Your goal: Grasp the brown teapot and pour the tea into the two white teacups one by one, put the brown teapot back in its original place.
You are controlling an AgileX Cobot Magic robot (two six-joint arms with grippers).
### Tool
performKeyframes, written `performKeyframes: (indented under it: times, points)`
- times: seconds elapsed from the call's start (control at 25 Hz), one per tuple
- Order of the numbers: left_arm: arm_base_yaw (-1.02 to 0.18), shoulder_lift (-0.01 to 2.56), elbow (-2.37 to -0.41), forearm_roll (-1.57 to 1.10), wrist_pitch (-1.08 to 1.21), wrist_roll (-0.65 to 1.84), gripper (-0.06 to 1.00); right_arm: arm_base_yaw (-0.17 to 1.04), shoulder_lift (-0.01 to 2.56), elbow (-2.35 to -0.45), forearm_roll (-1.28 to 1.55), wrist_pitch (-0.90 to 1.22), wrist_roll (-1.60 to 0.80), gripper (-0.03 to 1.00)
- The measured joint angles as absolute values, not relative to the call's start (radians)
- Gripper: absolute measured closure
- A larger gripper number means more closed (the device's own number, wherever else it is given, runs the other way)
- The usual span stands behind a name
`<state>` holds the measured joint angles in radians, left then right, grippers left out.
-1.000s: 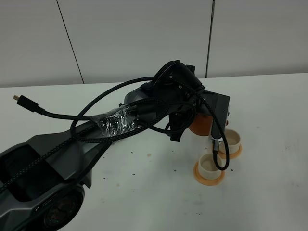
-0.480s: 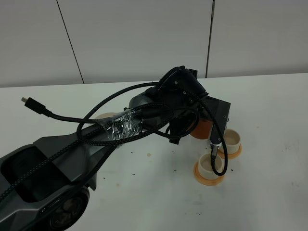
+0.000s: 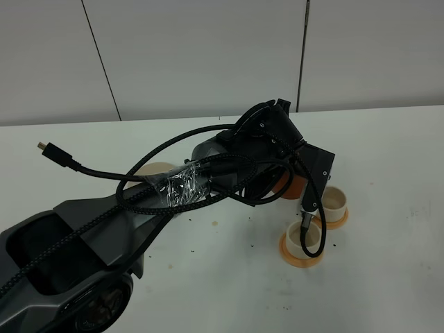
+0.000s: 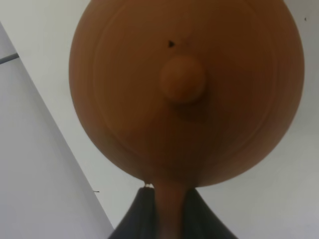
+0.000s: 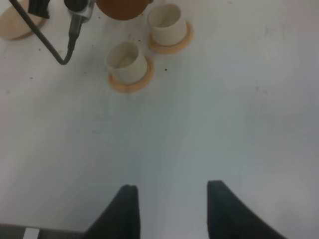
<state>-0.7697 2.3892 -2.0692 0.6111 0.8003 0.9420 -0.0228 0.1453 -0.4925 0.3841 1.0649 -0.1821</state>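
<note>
The brown teapot (image 4: pixel 184 94) fills the left wrist view, lid knob facing the camera. My left gripper (image 4: pixel 169 216) is shut on its loop handle. In the high view only a sliver of the teapot (image 3: pixel 288 186) shows behind the left arm, just left of the two white teacups (image 3: pixel 336 200) (image 3: pixel 303 237), each on an orange coaster. The cream saucer (image 3: pixel 156 170), the original place, lies bare at the left of the arm. My right gripper (image 5: pixel 172 209) hangs open over bare table, well short of the teacups (image 5: pixel 126 58) (image 5: pixel 166 20).
A thick black cable (image 3: pixel 83 166) with a loose plug loops off the left arm, and another loop (image 3: pixel 313 229) dangles over the near cup. Dark specks dot the white table (image 3: pixel 388 263). A grey wall stands behind.
The left wrist has turned a little with the teapot, which is still mostly hidden behind the wrist. The saucer has come into view. The dangling cable swung along.
</note>
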Motion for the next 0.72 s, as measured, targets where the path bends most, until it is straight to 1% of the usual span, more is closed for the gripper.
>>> performKeyframes:
  times: [0.72]
  points:
    - [-0.781,2.39,-2.069,0.637,0.8,0.993,0.78,-0.023,0.145,-0.493,0.384,1.065,-0.182,0.65]
